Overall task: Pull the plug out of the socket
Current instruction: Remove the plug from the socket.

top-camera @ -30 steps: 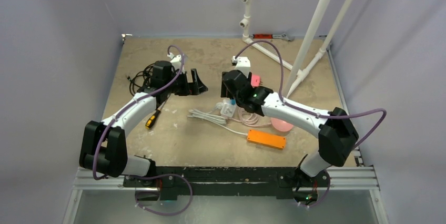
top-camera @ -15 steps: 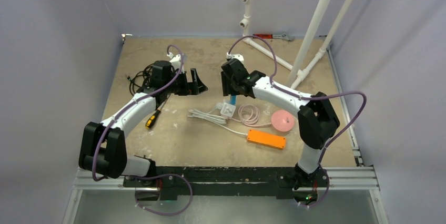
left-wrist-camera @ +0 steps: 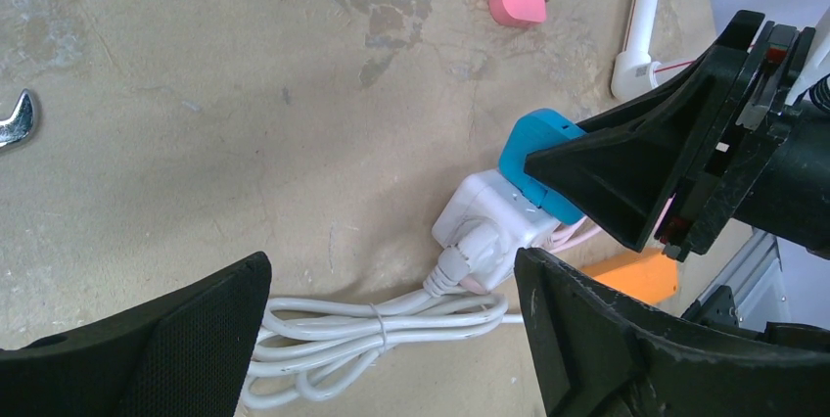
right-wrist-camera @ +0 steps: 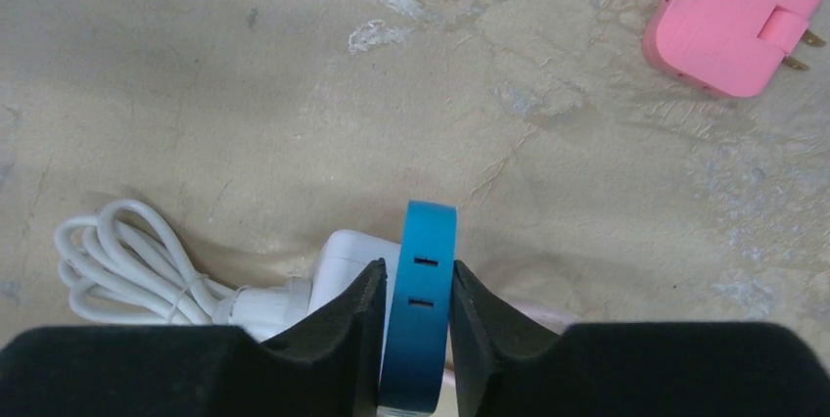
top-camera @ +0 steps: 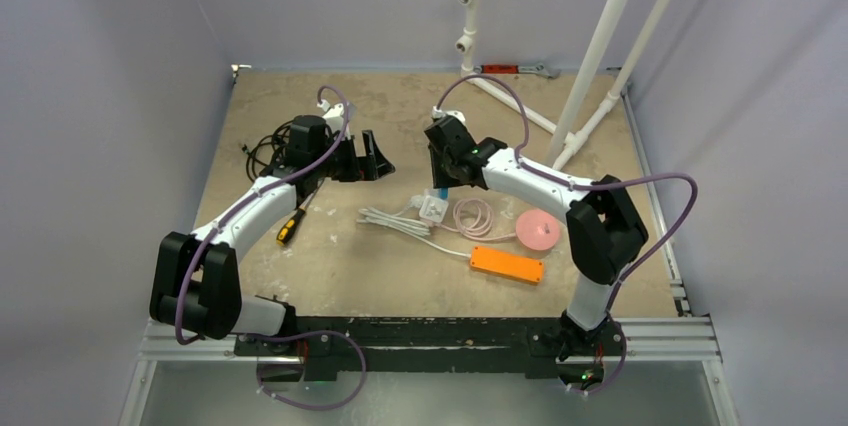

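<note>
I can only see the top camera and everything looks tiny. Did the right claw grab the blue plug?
Observer: Yes. In the right wrist view the right claw presses on both sides of the blue plug.
Operator: What's it sitting on?
Observer: It sits against a white cube adapter, clear from the left wrist view.
Operator: And the left claw?
Observer: The left claw is wide open in its wrist view, gripping nothing.

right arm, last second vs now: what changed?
The right arm drew its elbow in and up, and the right tool narrowed onto the blue plug, now pinched between its fingers. The plug has not come away: it still sits against the white adapter. The left tool, open, and the orange power strip stayed put.
</note>
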{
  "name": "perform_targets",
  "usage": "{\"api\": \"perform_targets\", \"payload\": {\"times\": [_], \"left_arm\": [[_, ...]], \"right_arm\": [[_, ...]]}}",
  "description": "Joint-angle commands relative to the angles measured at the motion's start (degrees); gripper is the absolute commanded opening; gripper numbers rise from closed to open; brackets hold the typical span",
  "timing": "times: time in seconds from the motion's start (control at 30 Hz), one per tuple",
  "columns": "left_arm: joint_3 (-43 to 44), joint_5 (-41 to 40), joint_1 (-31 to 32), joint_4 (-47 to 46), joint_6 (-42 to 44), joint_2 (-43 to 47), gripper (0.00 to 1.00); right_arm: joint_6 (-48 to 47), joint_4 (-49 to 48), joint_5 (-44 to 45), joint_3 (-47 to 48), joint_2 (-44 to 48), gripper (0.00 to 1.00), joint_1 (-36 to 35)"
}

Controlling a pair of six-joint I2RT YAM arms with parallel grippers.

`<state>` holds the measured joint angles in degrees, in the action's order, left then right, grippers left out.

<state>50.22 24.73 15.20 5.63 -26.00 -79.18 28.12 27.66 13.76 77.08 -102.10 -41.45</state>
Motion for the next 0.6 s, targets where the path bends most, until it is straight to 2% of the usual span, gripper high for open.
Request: {"api": "perform_targets", "payload": {"times": [0.0, 0.1, 0.13, 0.27, 0.33, 0.57], "left_arm": [[0.23, 0.64, 0.27, -0.44, -0.68, 1.39, 0.94], [0.08, 2.11, 0.39, -1.37, -0.8, 1.57, 0.94], [-0.01, 2.73, 0.55, -1.87, -0.81, 1.82, 0.94], [0.17, 5.23, 2.42, -2.62, 0.99, 2.66, 0.94], [0.41, 8.83, 3.68, -3.93, 1.78, 2.24, 0.94], [0.82, 14.56, 8.33, -6.46, 3.6, 1.25, 0.94]], "right_arm": [[1.16, -2.5, -1.27, -0.8, 2.42, 0.22, 0.34], [1.49, -3.75, -1.08, -0.88, 4.29, 0.03, 0.32], [1.29, -4.45, -0.77, -0.8, 5.25, 0.0, 0.33], [-0.94, -10.08, 3.42, -2.06, 10.86, 0.0, 0.32], [-2.94, -16.21, 4.6, -4.33, 15.12, 0.0, 0.23], [-11.6, -40.04, -1.3, -18.87, 28.75, 0.0, 0.16]]}}
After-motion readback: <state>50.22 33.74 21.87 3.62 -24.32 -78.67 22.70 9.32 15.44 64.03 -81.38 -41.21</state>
